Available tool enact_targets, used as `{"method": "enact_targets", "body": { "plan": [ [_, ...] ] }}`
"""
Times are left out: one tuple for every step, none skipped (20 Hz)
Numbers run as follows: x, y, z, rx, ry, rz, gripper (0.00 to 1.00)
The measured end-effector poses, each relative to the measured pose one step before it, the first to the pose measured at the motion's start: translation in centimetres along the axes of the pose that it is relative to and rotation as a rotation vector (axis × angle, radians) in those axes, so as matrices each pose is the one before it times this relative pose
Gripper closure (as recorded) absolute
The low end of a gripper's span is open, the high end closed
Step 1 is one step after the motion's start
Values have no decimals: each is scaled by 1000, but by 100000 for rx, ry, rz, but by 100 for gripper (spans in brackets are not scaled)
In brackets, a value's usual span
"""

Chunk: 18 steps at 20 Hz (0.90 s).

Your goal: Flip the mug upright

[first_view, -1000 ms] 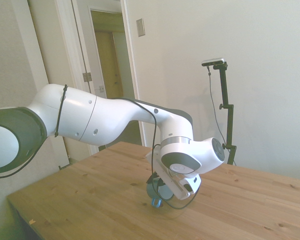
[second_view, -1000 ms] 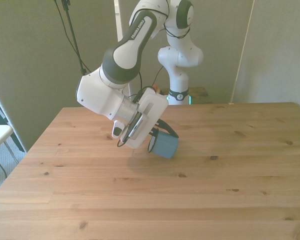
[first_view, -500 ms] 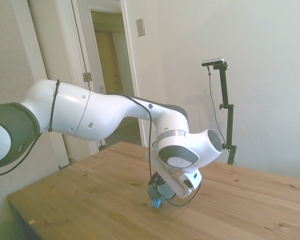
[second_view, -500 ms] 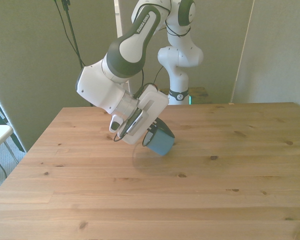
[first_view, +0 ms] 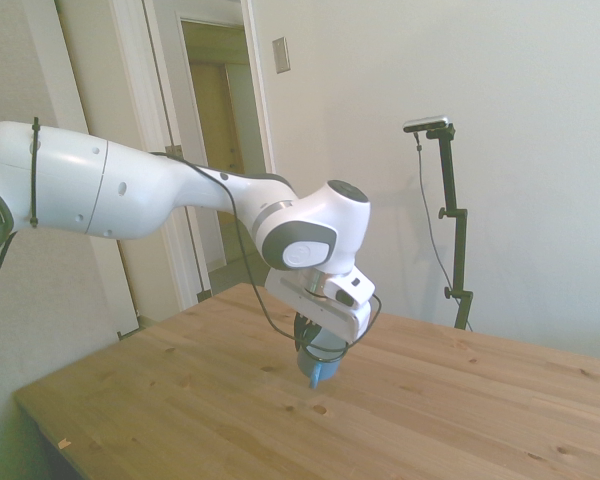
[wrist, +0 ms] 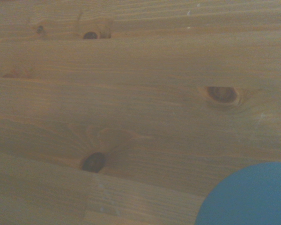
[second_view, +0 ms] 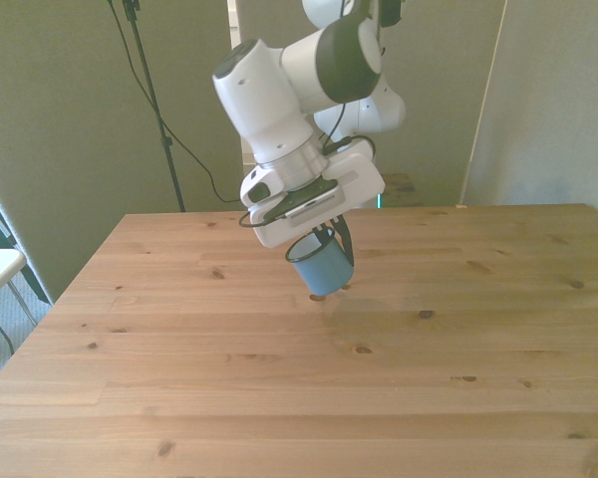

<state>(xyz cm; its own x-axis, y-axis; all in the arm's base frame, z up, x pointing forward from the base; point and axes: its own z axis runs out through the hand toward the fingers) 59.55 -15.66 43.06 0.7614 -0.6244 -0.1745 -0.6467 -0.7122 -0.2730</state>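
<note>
Side view: the white Franka arm (first_view: 160, 195) reaches in from the picture's left and bends down over the wooden plank table (first_view: 180, 400). Under its wrist hangs the 2-finger gripper (first_view: 315, 350), and the small light-blue enamel-style mug (first_view: 320, 372) sits directly beneath it, only its lower part showing below the dark fingers. The mug appears clear of the boards.

Front view: the mug (second_view: 318, 269) is held just under the gripper (second_view: 324, 239), tilted, with its thin dark rim and white inside turned up toward the gripper body and its blue base pointing down toward the table (second_view: 179, 378). The dark fingers (second_view: 340, 244) reach down at the rim on the front view's right side of the mug, closed on it. The mug hangs above the table's middle, toward the far edge.

Wrist view: a blurred curve of the blue mug (wrist: 248, 197) fills 1 corner, over knotted wood planks (wrist: 131, 93).
</note>
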Motion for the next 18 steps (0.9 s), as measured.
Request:
{"method": "enact_targets", "body": {
  "plan": [
    [-267, -531, 422, -4169, 2878, 273, 100],
    [-248, -431, 441, -4252, 2839, 234, 100],
    [-190, -344, 533, -4915, 3282, 334, 100],
    [-184, -299, 545, -4758, 3406, 463, 100],
    [-143, -191, 516, -4194, 2828, 573, 100],
    [-179, -210, 449, -4032, 2757, 685, 100],
    [-192, -206, 461, -4004, 2585, 908, 100],
    [-225, -182, 393, -2998, 1616, 818, 100],
    [-221, -150, 398, -1597, 117, 409, 100],
    [-115, -120, 369, -725, -348, 155, 100],
    [-13, -26, 374, -520, -544, 119, 100],
    [60, 21, 475, -576, -673, 96, 100],
    [90, 57, 500, -557, -633, 173, 100],
    [92, 37, 470, -530, -559, 149, 100],
    [97, 37, 433, -482, -519, 150, 100],
    [72, 38, 326, -355, -400, 126, 0],
    [27, -4, 220, -233, -262, 21, 0],
    [2, -20, 126, -132, -165, -15, 0]
  ]
}}
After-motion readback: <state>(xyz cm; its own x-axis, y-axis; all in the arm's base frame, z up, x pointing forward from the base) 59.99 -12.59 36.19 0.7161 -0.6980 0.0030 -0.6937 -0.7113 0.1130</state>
